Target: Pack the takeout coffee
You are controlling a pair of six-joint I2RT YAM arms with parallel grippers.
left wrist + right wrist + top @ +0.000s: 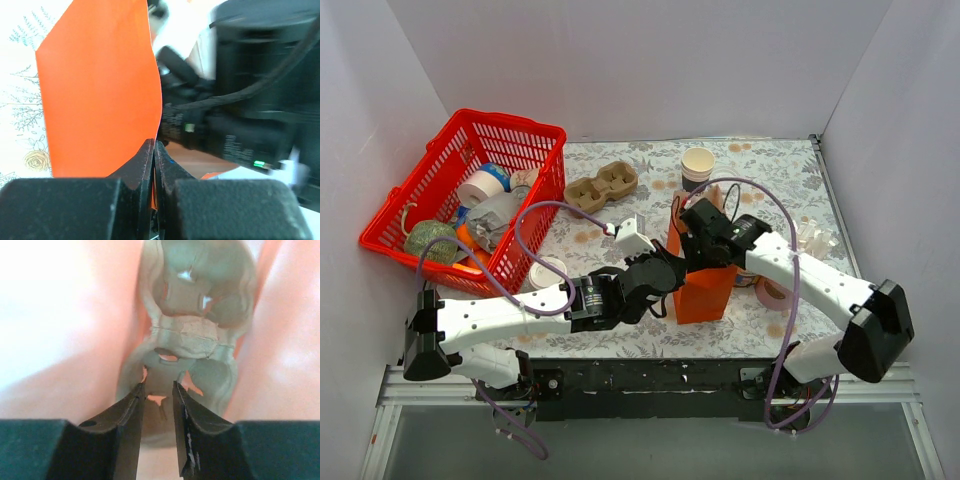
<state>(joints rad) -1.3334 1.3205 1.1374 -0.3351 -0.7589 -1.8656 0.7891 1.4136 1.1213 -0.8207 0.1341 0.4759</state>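
Left gripper: the jaws are closed on the side edge of the orange paper bag, and a sliver of orange shows between the black fingers. From above, this gripper holds the bag's left wall, and the bag stands upright near the middle of the table.

Right gripper: it reaches down into the open top of the bag. The jaws stand a narrow gap apart with nothing clamped between them. Below the tips, a grey-brown moulded cup carrier lies on the bag's floor between the orange walls. Whether the tips touch the carrier cannot be told.

Takeout coffee: a loose round white lid is seen from above, with no cup under it. It lies on the table outside the bag, just beside the near corner of the red basket and left of the bag. Neither gripper is touching it.

Other items:
- A lidless cup stands upright beyond the bag.
- A second cup carrier lies between that cup and the basket.
- A pink tape roll lies right of the bag, partly under the right arm.
- The basket holds assorted goods.
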